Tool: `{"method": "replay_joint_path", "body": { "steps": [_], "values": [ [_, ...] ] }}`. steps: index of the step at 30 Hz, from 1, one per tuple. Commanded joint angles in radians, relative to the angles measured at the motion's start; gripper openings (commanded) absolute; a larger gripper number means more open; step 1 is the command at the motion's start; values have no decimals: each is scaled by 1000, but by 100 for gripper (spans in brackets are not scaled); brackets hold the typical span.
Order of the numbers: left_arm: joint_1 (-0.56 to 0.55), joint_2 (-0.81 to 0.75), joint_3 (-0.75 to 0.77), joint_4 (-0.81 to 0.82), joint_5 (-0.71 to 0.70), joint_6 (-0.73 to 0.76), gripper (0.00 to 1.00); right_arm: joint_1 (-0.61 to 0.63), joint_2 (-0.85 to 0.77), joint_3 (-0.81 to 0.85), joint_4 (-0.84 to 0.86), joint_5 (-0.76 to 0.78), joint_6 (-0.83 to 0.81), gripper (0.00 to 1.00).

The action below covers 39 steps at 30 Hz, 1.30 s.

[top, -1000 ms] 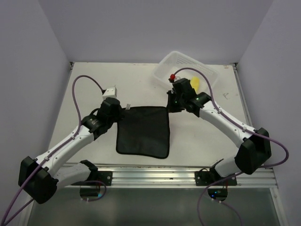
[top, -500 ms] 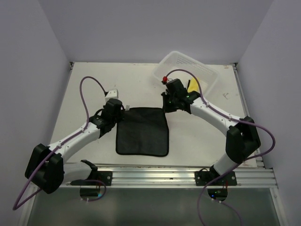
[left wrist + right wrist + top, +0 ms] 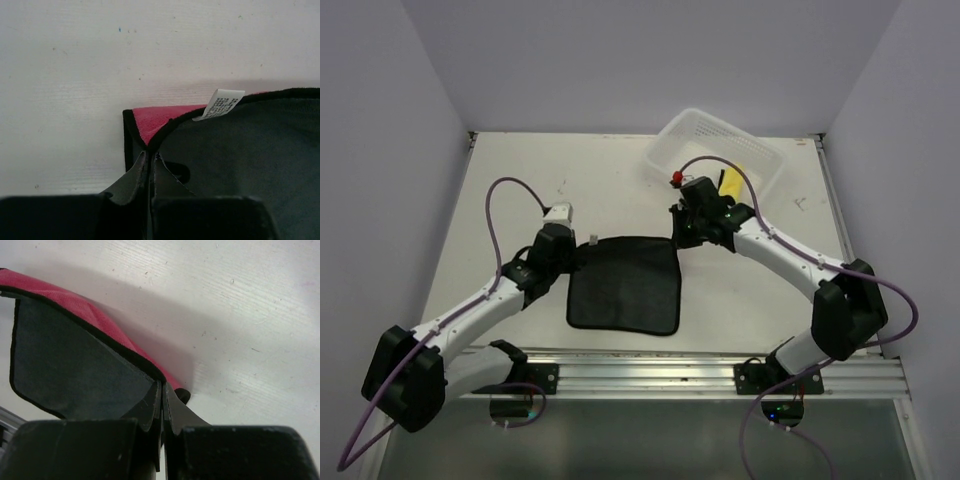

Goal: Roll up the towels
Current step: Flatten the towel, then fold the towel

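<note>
we see our left gripper (image 3: 150, 162) and right gripper (image 3: 163, 390) each clenched on a far corner of the dark towel (image 3: 625, 285), which lies mid-surface (image 3: 520, 180), pink underside showing at both corners.

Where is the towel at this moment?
In the top view the dark towel lies spread on the table between the arms. Its two far corners are pinched by the left claw and right claw, and the white basket sits beyond its right corner.
</note>
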Motion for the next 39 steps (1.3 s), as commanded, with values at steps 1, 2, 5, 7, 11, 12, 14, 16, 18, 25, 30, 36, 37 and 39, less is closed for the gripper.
{"method": "replay_joint_path", "body": {
  "steps": [1,2,5,7,11,12,14,16,18,25,30,36,37,39],
  "values": [
    [6,-72,-27,51,47,33,0,3,-71,-23,19,-33,-4,0],
    [6,-94,-35,44,49,34,0,6,-76,-26,13,-48,-4,0],
    [6,-125,-49,25,53,30,0,32,-85,-38,-2,-53,-24,0],
    [6,-134,-53,8,47,11,0,54,-93,-54,-9,-44,-26,0],
    [5,-163,-61,-30,41,-9,0,69,-128,-97,2,-44,-12,0],
    [5,-174,-64,-32,41,-13,0,71,-134,-103,1,-39,-11,0],
    [5,-209,-81,-44,34,-33,0,74,-148,-124,-4,-33,-11,0],
    [6,-230,-99,-51,26,-55,0,74,-174,-144,-10,-22,-7,0],
    [6,-252,-107,-70,26,-66,0,74,-202,-157,-13,-16,-9,0],
    [5,-293,-159,-90,41,-131,0,74,-265,-216,-21,-31,6,0],
    [5,-353,-161,-122,8,-181,0,85,-285,-246,-19,-48,11,0],
    [6,-364,-135,-147,6,-178,0,102,-326,-275,-5,-56,22,0],
    [5,-364,-132,-150,9,-179,0,106,-329,-275,-5,-57,23,0],
    [5,-370,-124,-153,15,-185,0,111,-349,-275,-5,-59,25,0]
  ]
}}
